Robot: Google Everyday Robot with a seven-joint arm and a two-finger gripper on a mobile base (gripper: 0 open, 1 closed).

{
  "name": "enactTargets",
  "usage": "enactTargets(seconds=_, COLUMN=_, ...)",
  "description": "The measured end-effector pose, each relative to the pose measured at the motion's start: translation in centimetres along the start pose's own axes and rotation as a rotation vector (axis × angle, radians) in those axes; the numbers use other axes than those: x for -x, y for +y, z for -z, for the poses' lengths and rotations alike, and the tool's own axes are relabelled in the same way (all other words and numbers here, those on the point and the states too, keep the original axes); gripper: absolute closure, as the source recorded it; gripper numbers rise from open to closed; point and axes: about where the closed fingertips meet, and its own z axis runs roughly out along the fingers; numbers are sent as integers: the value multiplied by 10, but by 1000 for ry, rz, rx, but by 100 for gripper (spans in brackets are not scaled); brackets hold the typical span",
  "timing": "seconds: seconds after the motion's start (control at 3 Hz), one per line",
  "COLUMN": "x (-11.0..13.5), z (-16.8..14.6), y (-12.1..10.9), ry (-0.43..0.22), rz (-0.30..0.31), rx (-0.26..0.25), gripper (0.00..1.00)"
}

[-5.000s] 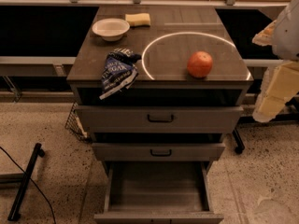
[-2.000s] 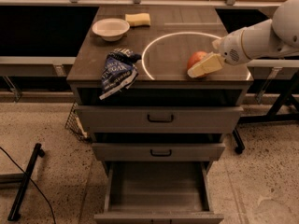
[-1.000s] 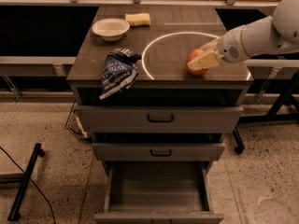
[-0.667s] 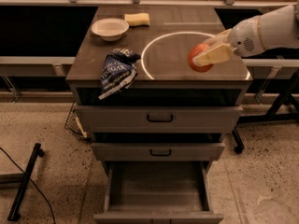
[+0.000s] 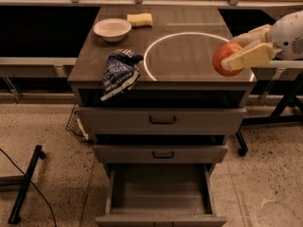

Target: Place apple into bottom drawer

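My gripper reaches in from the right edge and is shut on the apple, an orange-red round fruit. It holds the apple lifted above the right front part of the cabinet top. The bottom drawer is pulled open below, showing its deep grey inside with nothing in it. It lies low and to the left of the gripper.
A white bowl and a yellow sponge sit at the back of the cabinet top. A blue chip bag hangs over its front left edge. Two shut grey drawers with black handles sit above the open one.
My gripper closed on the apple and lifted it off the cabinet top, carrying it up and to the right.
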Motion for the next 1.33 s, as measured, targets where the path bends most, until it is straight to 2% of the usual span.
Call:
enactTargets(seconds=0.33, x=-31, z=-7, y=9, ry=-1, rz=-92, rx=37, gripper=100)
enactTargets(seconds=0.67, x=-79, z=-15, y=40, ry=13, rz=-141, rx=91, gripper=100)
enactTargets(seconds=1.0, x=-134, z=-35, y=78, ry=-12, rz=-203, rx=137, gripper=100)
enactTargets(seconds=1.33, x=-156, z=-48, y=98, ry=0, rz=-237, rx=165, gripper=100)
